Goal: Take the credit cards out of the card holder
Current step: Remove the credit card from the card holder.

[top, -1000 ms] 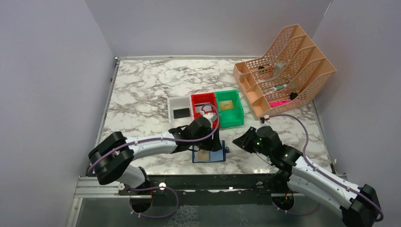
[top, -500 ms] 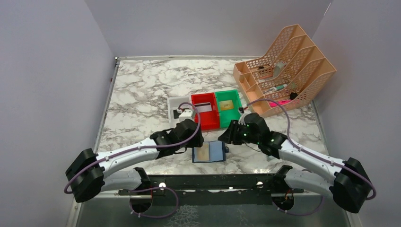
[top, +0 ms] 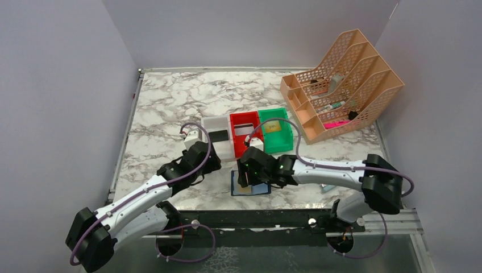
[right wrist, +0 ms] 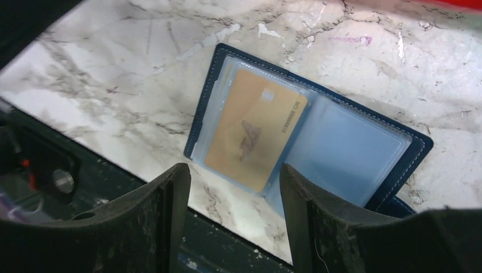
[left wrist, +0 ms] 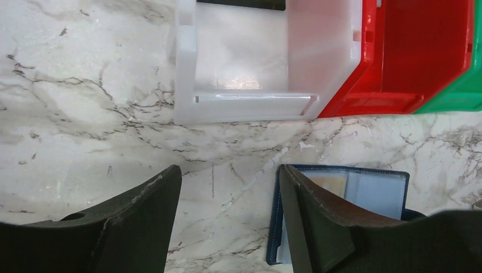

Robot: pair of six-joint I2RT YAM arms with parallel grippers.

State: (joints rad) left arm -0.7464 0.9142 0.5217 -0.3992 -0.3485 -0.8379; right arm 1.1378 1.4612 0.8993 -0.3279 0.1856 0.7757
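The card holder [right wrist: 352,153] lies open at the near edge of the table [top: 170,102], with a gold card [right wrist: 253,136] in its left sleeve. It sits below the right gripper [right wrist: 230,170], whose fingers are spread and empty. The left gripper [left wrist: 227,170], also spread and empty, hovers just to its left, near the white bin [left wrist: 250,105].

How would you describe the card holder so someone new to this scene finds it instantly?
On the marble table, find the white bin, red bin and green bin in a row. Just nearer the arms' bases, below the open right gripper, lies the card holder. It is the only dark navy folding wallet, spread open flat, a gold card in one clear sleeve.
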